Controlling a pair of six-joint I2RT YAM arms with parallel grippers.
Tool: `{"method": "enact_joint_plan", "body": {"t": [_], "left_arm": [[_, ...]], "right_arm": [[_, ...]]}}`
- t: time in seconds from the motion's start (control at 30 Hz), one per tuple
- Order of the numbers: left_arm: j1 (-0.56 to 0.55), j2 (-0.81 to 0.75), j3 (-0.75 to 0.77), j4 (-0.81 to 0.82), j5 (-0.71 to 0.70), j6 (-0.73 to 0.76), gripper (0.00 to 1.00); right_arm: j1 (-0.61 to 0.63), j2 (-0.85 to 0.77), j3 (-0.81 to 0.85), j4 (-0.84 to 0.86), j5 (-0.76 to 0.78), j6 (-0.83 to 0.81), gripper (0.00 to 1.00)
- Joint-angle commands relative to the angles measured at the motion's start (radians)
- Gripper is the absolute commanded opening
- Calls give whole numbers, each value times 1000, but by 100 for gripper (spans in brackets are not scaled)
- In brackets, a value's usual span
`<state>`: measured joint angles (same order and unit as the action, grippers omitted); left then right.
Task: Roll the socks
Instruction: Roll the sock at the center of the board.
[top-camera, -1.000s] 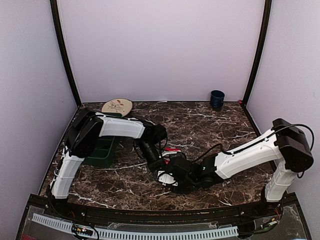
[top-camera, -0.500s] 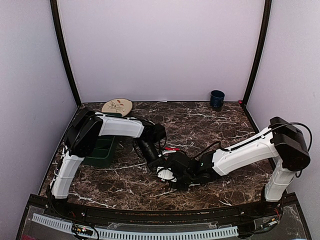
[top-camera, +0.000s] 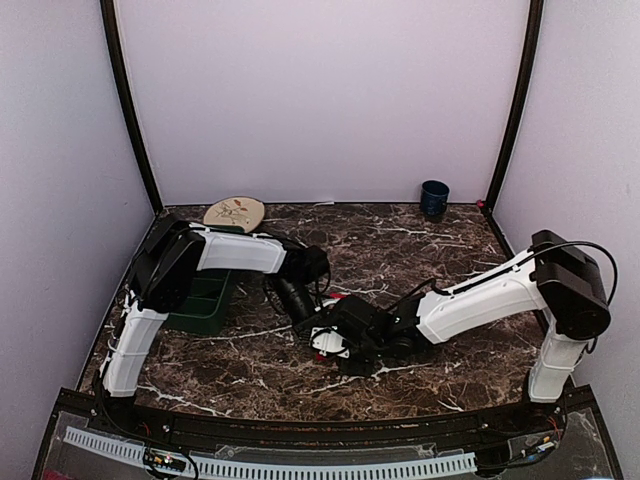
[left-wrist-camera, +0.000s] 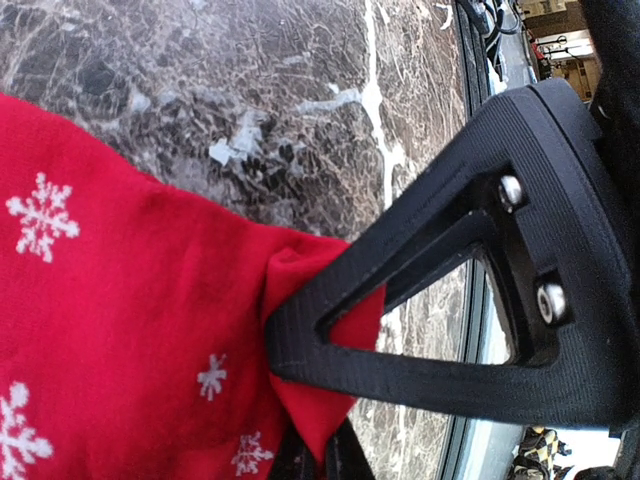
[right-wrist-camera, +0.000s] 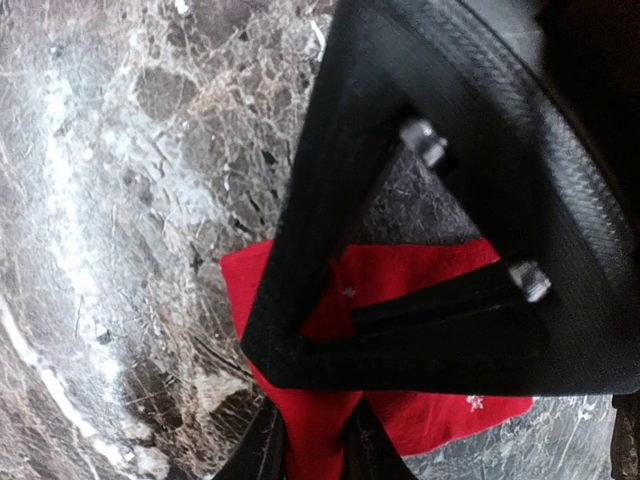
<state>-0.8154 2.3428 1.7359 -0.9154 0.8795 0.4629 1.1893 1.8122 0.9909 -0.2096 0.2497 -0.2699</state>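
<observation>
A red sock with white snowflakes (left-wrist-camera: 120, 300) lies on the marble table and fills the left wrist view. My left gripper (left-wrist-camera: 318, 455) is shut on a fold of its edge. My right gripper (right-wrist-camera: 315, 450) pinches another corner of the same red sock (right-wrist-camera: 240, 285), with fabric bunched between its fingers. From above, both grippers meet at the table's middle, left gripper (top-camera: 308, 322) beside right gripper (top-camera: 330, 338). Only a sliver of the red sock (top-camera: 343, 298) shows between them. The black sock cannot be made out under the arms.
A dark green bin (top-camera: 205, 300) sits under the left arm's elbow. A round tan disc (top-camera: 234, 213) lies at the back left, and a dark blue cup (top-camera: 434, 198) stands at the back right. Purple walls enclose the table on three sides.
My right gripper has slid left and slightly back toward the left gripper, and its fingers have closed onto the red sock. The left gripper has kept its hold in place.
</observation>
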Motion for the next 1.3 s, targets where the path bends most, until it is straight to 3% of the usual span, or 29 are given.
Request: {"method": "enact_joint_plan", "body": {"t": [0.0, 0.37, 0.5, 0.67, 1.27], "left_arm": [[3, 4, 24, -36, 15, 10, 0], [8, 21, 50, -41, -7, -24, 1], [10, 37, 62, -51, -24, -53, 18], [19, 32, 62, -64, -37, -60, 28], [111, -101, -99, 129, -109, -165, 31]], "right_arm": [[-17, 8, -47, -114, -40, 68, 19], [-32, 10, -59, -140, -124, 99, 7], [-50, 22, -45, -155, -157, 106, 3], [-68, 30, -27, -180, -198, 125, 2], [-86, 32, 1, -209, -246, 189, 2]]}}
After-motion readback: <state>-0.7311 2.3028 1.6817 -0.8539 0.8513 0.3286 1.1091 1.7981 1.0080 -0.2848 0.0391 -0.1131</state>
